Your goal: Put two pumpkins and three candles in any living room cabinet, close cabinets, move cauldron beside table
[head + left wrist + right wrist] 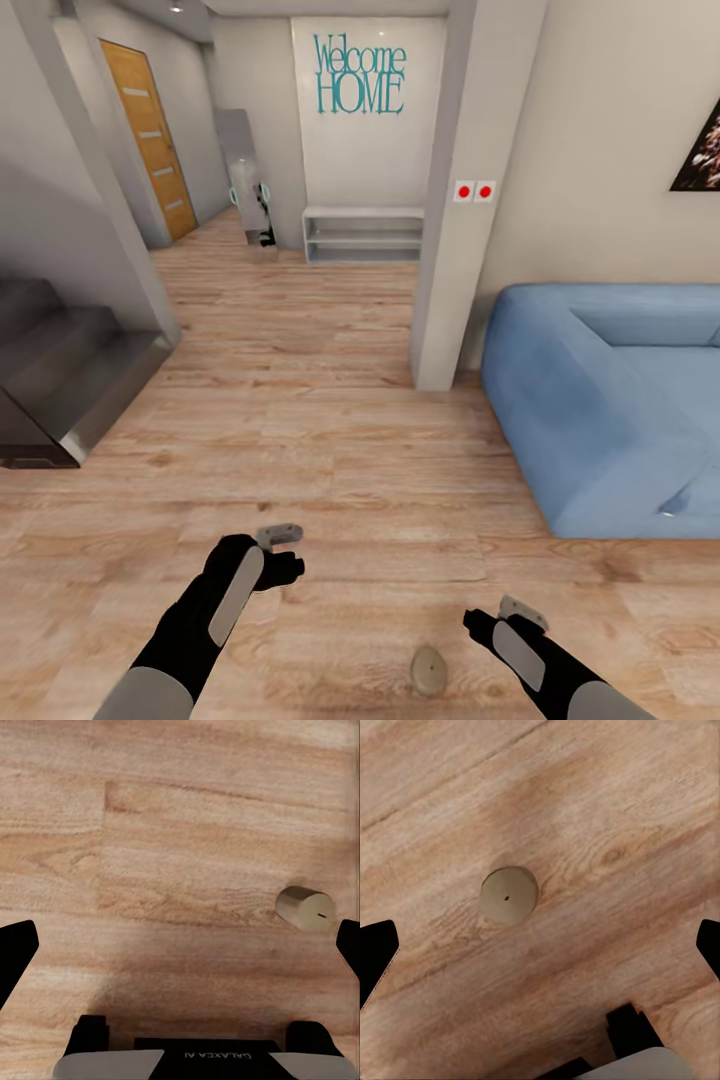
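One short pale beige candle (428,670) stands on the wood floor between my two arms, closer to the right one. In the right wrist view I look down on the candle's (508,895) top with its wick dot, well ahead of my open right gripper (540,945). The left wrist view has the candle (304,907) off to one side, near one fingertip of my open left gripper (180,945). Both the left gripper (280,535) and the right gripper (520,608) hover well above the floor and hold nothing. The pumpkins, the other candles and the cabinet are out of view.
A blue sofa (610,400) stands to the right. A white pillar (460,200) rises ahead, with dark stairs (60,380) at the left. Down the hall are a low white shelf (363,235) and an orange door (150,130). Wood floor runs between them.
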`<state>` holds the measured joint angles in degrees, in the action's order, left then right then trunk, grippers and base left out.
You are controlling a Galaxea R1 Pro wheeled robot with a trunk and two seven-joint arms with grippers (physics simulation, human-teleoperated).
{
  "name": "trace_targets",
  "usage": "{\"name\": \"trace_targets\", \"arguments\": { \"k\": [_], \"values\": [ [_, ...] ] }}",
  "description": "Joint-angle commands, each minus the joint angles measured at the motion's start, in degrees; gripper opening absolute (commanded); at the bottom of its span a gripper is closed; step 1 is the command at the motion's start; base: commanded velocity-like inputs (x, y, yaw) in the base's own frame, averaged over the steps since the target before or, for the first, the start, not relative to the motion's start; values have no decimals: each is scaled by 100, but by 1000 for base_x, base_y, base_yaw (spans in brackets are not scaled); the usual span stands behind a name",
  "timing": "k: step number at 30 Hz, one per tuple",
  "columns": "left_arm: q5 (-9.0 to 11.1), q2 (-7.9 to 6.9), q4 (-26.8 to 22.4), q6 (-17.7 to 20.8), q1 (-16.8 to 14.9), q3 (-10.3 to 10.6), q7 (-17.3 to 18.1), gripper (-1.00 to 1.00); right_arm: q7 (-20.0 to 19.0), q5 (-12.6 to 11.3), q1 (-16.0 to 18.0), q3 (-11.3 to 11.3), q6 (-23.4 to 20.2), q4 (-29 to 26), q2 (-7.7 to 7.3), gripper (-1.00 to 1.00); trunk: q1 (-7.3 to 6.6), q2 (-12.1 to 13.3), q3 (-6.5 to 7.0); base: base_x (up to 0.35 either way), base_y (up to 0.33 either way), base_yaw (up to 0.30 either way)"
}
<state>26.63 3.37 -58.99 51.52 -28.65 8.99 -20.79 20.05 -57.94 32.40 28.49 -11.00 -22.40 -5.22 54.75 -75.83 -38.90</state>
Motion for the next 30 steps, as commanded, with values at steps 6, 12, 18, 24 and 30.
{"name": "trace_targets", "arguments": {
  "k": [6, 12, 18, 24, 30],
  "values": [
    [646, -39, -19, 56, -1, 4, -61, 100, 43, 154, 11, 124, -19, 13, 58, 100, 3, -3, -5, 291, 5, 0],
    [782, -34, -13, 60, -1, 10, -58, 100, 43, 465, 8, 155, 10, 134, 372, 100, 3, -3, -5, 281, 58, 0],
    [778, -23, -27, 99, -1, 11, -56, 100, 43, 492, 6, 157, 34, 179, 420, 100, 3, -3, -5, 52, 8, 0],
    [782, -23, -80, 251, 1, 1, -44, 100, 43, 494, 4, 157, 36, 183, 425, 100, 3, -3, -5, 4, 1, 0],
    [834, -36, -214, 278, 0, 7, -39, 100, 40, 514, 3, 159, 35, 181, 425, 100, 90, -163, -77, 0, 0, 0]
  ]
}}
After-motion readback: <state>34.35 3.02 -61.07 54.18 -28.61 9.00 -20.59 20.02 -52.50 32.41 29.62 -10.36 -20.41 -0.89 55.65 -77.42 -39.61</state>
